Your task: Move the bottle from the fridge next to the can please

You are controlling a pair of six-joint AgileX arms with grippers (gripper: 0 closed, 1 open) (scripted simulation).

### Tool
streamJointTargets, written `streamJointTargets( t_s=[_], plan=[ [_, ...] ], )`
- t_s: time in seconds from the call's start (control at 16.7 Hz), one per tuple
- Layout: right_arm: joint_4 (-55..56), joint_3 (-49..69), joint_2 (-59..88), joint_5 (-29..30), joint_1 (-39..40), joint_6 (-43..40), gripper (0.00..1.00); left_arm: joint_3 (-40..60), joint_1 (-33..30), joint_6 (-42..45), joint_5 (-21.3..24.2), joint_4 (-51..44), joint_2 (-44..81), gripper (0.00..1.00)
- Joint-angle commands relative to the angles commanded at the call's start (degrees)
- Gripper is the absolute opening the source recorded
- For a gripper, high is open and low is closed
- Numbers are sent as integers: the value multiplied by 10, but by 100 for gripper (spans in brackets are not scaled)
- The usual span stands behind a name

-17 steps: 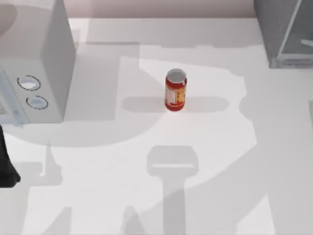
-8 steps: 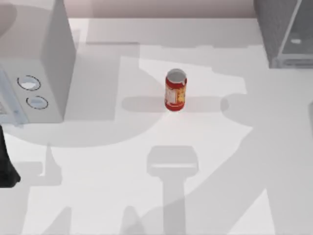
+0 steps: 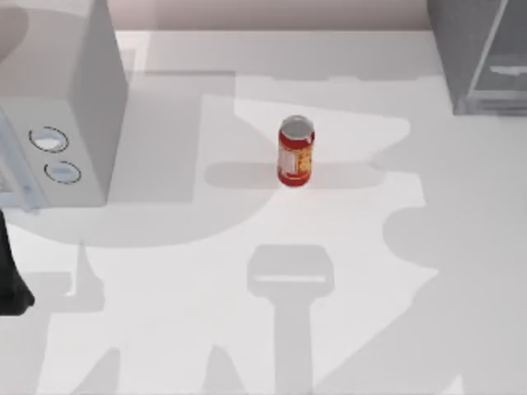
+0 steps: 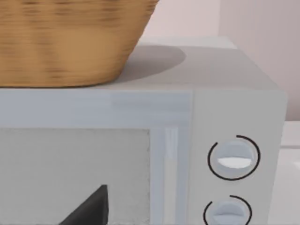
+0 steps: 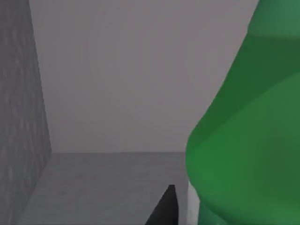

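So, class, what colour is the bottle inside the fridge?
Translucent green; the bottle shows best in the right wrist view.

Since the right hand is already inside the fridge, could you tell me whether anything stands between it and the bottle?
Nothing visible does. In the right wrist view the green bottle stands close beside a dark fingertip, with only bare grey fridge floor and walls around them. The can stands alone out on the white table.

Bottle (image 5: 248,140) cut off at frame edge; fridge (image 3: 482,53) partly cropped.
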Motion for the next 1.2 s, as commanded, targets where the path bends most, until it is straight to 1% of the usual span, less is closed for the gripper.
streamJointTargets(
  t_s=[0.18,0.36,0.66,0.78,0.96,1.2],
  plan=[
    [38,-113,-66,-15,-10,1,0,0,0,0,0,0,0,100],
    [67,-176,-114,-26,-18,1,0,0,0,0,0,0,0,100],
    [72,-186,-120,-27,-16,2,0,0,0,0,0,0,0,100],
    [79,-185,-112,-19,-8,2,0,0,0,0,0,0,0,100],
    [111,-178,-72,35,47,2,0,0,0,0,0,0,0,100],
    [161,-170,-12,169,182,1,0,0,0,0,0,0,0,100]
  ],
)
